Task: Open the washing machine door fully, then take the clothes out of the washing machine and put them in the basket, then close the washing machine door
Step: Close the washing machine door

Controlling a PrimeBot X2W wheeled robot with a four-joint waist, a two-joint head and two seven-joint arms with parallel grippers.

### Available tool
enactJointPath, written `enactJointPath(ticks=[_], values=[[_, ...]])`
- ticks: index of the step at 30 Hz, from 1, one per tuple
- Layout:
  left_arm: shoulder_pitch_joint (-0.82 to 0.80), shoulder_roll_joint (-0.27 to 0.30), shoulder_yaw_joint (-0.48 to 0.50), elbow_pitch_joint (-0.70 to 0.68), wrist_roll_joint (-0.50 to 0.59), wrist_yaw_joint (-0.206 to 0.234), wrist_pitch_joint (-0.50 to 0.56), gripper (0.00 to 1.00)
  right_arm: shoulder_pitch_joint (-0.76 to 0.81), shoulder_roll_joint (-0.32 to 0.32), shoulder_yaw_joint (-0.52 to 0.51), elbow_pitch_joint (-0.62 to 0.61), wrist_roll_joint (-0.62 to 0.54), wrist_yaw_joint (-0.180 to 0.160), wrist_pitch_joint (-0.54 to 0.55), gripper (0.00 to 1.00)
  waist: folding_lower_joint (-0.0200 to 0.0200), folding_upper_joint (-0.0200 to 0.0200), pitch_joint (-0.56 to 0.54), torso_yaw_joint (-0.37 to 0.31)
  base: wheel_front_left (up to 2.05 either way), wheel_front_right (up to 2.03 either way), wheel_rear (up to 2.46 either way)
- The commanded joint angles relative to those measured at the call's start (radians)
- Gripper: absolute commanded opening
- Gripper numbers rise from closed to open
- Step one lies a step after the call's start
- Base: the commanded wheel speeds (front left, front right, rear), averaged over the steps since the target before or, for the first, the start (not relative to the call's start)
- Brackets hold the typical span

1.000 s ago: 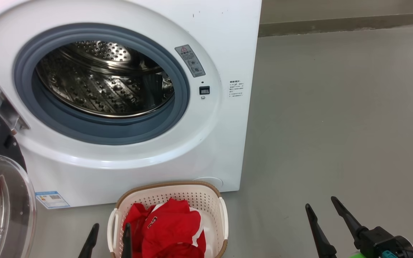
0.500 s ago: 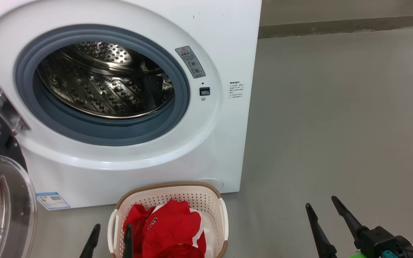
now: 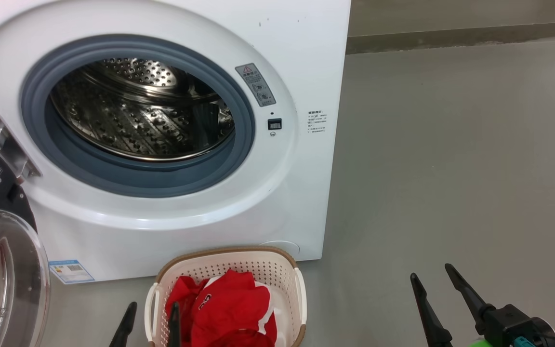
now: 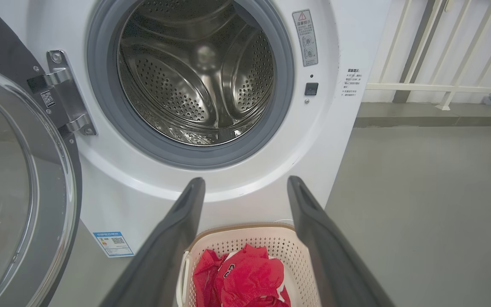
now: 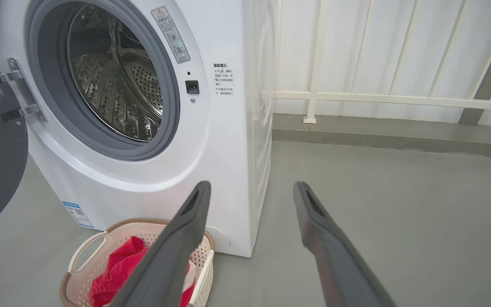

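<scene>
White washing machine (image 3: 282, 193) stands on grey floor (image 3: 451, 168), front toward the robot. Door (image 3: 3, 270) is swung wide open on its hinge (image 3: 7, 144) at the machine's left side, with the clear glass bowl bulging outward. Grey-blue rubber ring (image 3: 128, 178) frames the steel drum (image 3: 138, 115); the drum interior shows bare perforated metal. Basket (image 3: 263, 270) sits on the floor just in front of the machine, below the opening's right half. Clothes (image 3: 231, 308), red with white trim, lie bunched inside the basket. Left hand (image 3: 152, 311) is at the basket's left rim, fingers spread wide, nothing between them; contact with the basket not determinable. Right hand (image 3: 430, 272) is well to the right of the basket over bare floor, fingers equally wide apart, holding nothing. Blue label sticker (image 3: 71, 271) is at the machine's lower left corner.
</scene>
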Motion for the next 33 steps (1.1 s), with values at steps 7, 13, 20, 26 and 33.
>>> enactJointPath(ticks=[7, 13, 20, 26, 33], values=[[-0.018, 0.011, 0.019, -0.03, 0.0, 0.01, 0.002, 1.0, -0.007, -0.008, 0.025, -0.028, 0.001, 0.003, -0.006, 1.0, 0.0, 0.0, -0.003, -0.001, -0.55, 0.55, 0.0], [-0.02, 0.014, 0.012, -0.033, -0.001, 0.012, 0.004, 1.0, -0.006, -0.008, 0.025, -0.029, 0.0, 0.003, -0.006, 1.0, 0.0, 0.0, 0.0, 0.001, -1.43, 1.43, 0.0], [-0.025, 0.019, 0.009, -0.036, -0.004, 0.012, -0.008, 1.0, -0.01, -0.008, 0.025, -0.025, 0.002, 0.003, -0.006, 1.0, 0.0, 0.0, 0.003, 0.005, -1.63, 1.63, 0.0], [-0.029, 0.021, 0.007, -0.035, -0.009, 0.012, -0.013, 1.0, -0.013, -0.008, 0.024, -0.021, 0.003, 0.003, -0.006, 1.0, 0.0, 0.0, 0.003, 0.006, -0.69, 0.69, 0.0], [-0.033, 0.025, 0.008, -0.03, -0.016, 0.014, -0.017, 1.0, -0.015, -0.008, 0.023, -0.018, 0.002, 0.003, -0.006, 1.0, 0.0, 0.0, 0.005, 0.006, -0.04, 0.04, 0.0]])
